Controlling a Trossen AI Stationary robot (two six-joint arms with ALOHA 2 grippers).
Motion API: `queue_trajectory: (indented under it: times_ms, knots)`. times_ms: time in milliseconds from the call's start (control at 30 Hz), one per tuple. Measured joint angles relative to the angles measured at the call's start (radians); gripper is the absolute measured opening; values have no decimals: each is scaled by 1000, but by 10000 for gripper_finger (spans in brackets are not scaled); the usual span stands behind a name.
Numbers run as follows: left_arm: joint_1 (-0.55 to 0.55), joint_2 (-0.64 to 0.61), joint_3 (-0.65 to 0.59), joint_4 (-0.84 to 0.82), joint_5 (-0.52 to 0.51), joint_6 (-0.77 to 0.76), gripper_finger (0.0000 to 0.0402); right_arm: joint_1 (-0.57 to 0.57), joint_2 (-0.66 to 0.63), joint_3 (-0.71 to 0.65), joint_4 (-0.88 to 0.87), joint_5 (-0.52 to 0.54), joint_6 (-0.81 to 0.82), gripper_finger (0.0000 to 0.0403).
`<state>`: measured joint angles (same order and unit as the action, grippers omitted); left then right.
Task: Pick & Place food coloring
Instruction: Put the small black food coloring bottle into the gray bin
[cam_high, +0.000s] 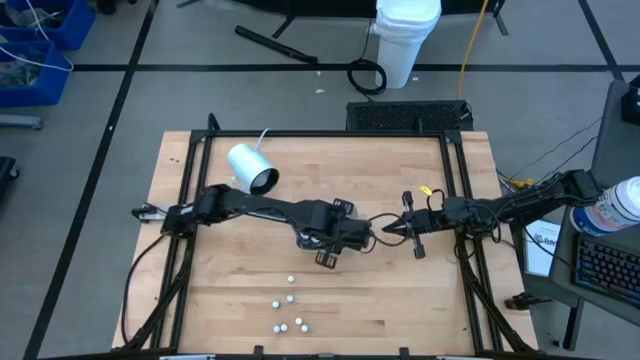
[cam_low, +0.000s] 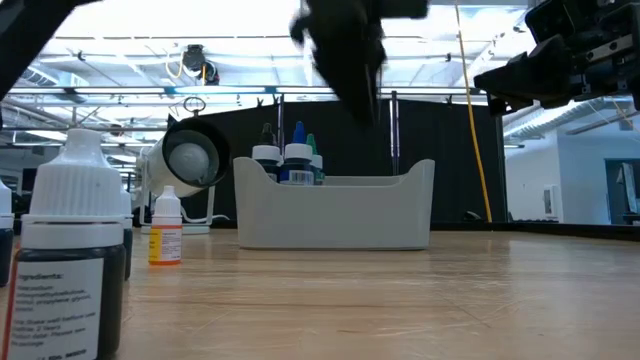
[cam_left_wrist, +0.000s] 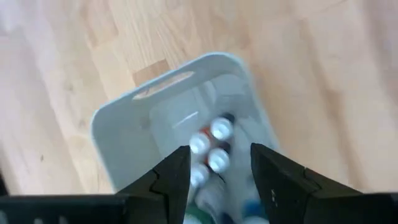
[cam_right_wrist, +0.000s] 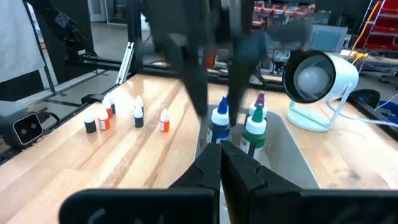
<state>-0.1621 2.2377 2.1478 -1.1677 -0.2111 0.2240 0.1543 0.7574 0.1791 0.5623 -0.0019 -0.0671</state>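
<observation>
The grey tray (cam_left_wrist: 124, 118) stands at the table's middle with several food coloring bottles (cam_left_wrist: 211, 146) upright inside it; in the low view their caps (cam_low: 290, 160) rise above the tray wall (cam_low: 335, 210). My left gripper (cam_left_wrist: 217, 171) hangs open above the tray, pointing down, with nothing between its fingers. It shows as a dark blur over the tray (cam_low: 345, 50). Several more bottles (cam_high: 290, 300) stand loose near the table's near edge. To the right of the tray, my right gripper (cam_high: 385, 228) is held level and shut, empty.
A white-and-grey cylinder with a cord (cam_high: 250, 168) lies on the table's far left part. One loose bottle (cam_low: 70, 250) stands right before the low camera, an orange one (cam_low: 165, 228) behind it. Bare wood lies to the right of the tray.
</observation>
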Motion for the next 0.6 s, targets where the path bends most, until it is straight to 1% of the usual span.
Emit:
queue_trajectory:
  times_ms: [167,267,333,400,467,600]
  knots:
    - [-54,-123,3,-67,-3,-135,173,0,0,0,-19,0,2,0]
    - [-97,-183,-16,-127,-32,-205,172,0,0,0,-15,0,2,0]
    - [-136,-224,-56,-159,-53,-234,168,0,0,0,-16,-1,2,0]
    - [-179,-259,-117,-162,-60,-247,154,0,0,0,-18,-1,3,0]
    - [-231,-305,-210,-109,-60,-249,128,0,0,0,-21,-2,3,0]
    - [-348,-414,-412,182,-14,-158,55,0,0,0,-15,-1,3,0]
